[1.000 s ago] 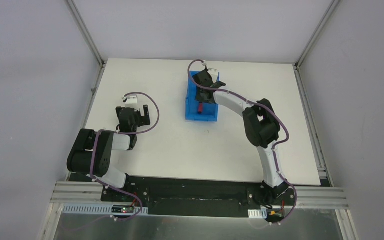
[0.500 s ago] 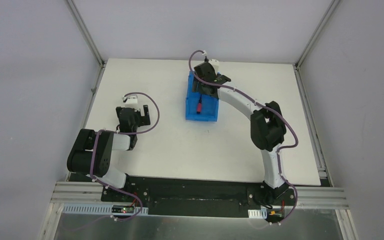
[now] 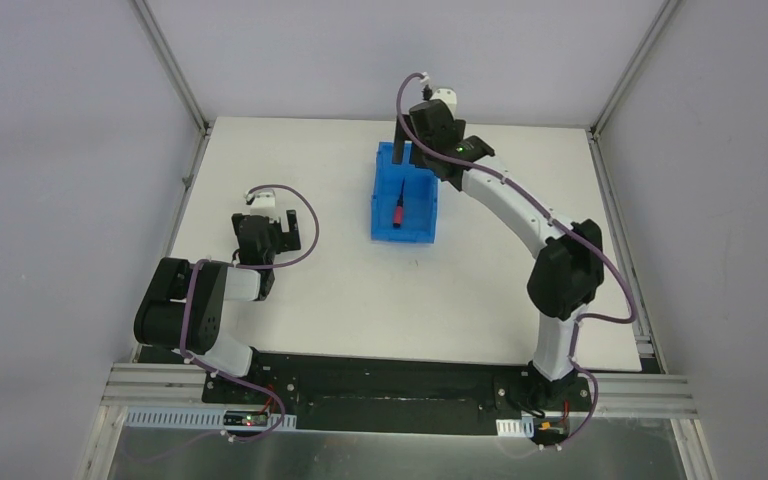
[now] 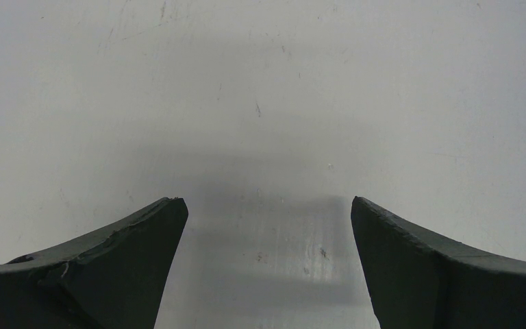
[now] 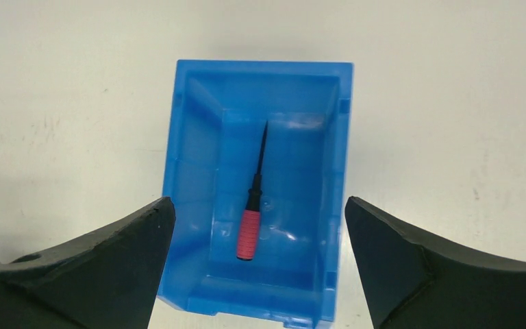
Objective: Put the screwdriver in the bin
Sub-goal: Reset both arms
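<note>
The screwdriver [image 5: 248, 235], red handle and thin black shaft, lies flat on the floor of the blue bin [image 5: 185, 205], its tip pointing to the far end. In the top view the screwdriver [image 3: 400, 208] rests lengthwise inside the bin [image 3: 422, 218] at mid-table. My right gripper [image 5: 258, 200] hovers high above the bin, open wide and holding nothing; from above, the right gripper [image 3: 405, 150] hangs over the bin's far end. My left gripper [image 4: 267, 199] stands open over bare table, far left of the bin, also seen in the top view [image 3: 260, 228].
The white table [image 3: 340, 290] is bounded by grey walls and metal corner rails [image 3: 172, 65]. The right arm's elbow [image 3: 565, 275] reaches over the table's right side. Both arm bases sit on the black plate [image 3: 390, 385] at the near edge.
My right gripper opened and let go of the screwdriver, which now lies in the bin. The right arm rose and drew back toward the far end. The left arm stayed still.
</note>
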`<state>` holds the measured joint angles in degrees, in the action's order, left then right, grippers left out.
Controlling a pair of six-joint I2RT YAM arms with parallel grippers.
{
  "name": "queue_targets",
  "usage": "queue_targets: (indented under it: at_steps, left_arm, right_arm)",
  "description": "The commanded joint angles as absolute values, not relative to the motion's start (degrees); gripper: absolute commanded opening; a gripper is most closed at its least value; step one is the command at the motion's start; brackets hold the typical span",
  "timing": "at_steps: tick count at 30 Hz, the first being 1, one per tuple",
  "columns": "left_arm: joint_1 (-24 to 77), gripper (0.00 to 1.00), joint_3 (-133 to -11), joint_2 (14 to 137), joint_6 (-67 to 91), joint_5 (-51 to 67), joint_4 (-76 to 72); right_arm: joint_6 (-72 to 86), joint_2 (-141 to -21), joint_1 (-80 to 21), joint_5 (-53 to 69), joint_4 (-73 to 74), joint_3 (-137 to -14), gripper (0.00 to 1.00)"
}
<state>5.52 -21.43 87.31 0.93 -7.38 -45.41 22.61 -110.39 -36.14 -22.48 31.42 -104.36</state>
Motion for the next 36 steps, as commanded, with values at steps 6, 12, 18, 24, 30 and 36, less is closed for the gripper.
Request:
queue_targets:
  at_steps: [6, 12, 18, 24, 30, 36]
  left_arm:
    - [4.8, 0.99, -21.4, 86.2, 1.3, -7.0, -47.1]
    - [4.8, 0.99, -21.4, 86.3, 1.3, -7.0, -47.1]
    - [4.8, 0.99, -21.4, 86.3, 1.3, -7.0, -47.0]
    - [4.8, 0.99, -21.4, 86.2, 1.3, -7.0, -47.0]
    - [4.8, 0.99, -21.4, 86.2, 1.3, -7.0, -47.1]
    - [4.8, 0.99, -21.4, 86.3, 1.3, -7.0, -47.0]
  right_arm:
    - [15.9, -99.2, -27.7, -22.5, 34.5, -98.5, 0.98]
    - [14.7, -94.0, -19.5, -19.2, 34.1, -92.3, 0.98]
    - [13.0, -90.9, -12.8, -16.5, 33.4, -88.0, 0.98]
    - [11.8, -90.1, -6.3, -12.8, 33.0, -85.5, 0.98]
    - [10.8, -89.5, -1.4, -9.6, 31.3, -83.4, 0.98]
    - [9.0, -89.5, 1.3, -6.6, 30.3, -81.9, 0.98]
